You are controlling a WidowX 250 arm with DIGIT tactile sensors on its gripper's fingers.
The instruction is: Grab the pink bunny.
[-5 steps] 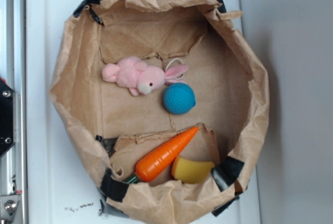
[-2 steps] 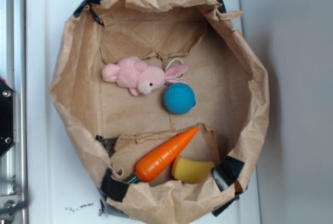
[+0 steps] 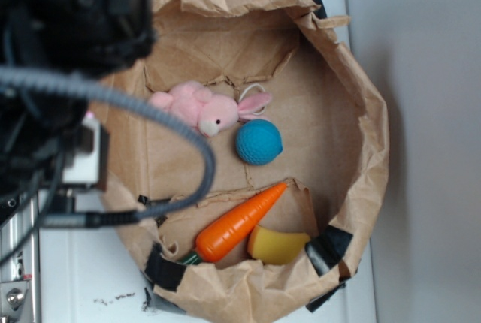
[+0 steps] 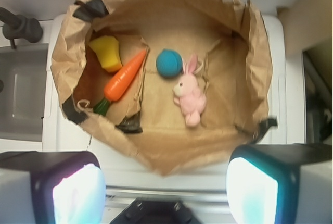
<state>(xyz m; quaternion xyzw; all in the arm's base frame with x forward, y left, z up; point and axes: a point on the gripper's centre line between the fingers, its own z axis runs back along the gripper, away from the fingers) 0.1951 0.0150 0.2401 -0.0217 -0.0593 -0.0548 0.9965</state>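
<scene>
My gripper [image 4: 166, 190] hangs with fingers spread wide, above the bag's [image 4: 250, 41] near rim. The pink bunny [image 4: 189, 97] lies ahead, slightly right of centre, lengthwise toward me, ears beside the blue ball [image 4: 168, 62].

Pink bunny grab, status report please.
Gripper jaws open, high outside the paper bag. Pink bunny untouched on bag floor. Blue ball by its ears; above clear.

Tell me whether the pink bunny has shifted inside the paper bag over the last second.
No. In the exterior view the pink bunny lies in the same spot, just up and left of the blue ball, below the same torn fold of the paper bag.
</scene>
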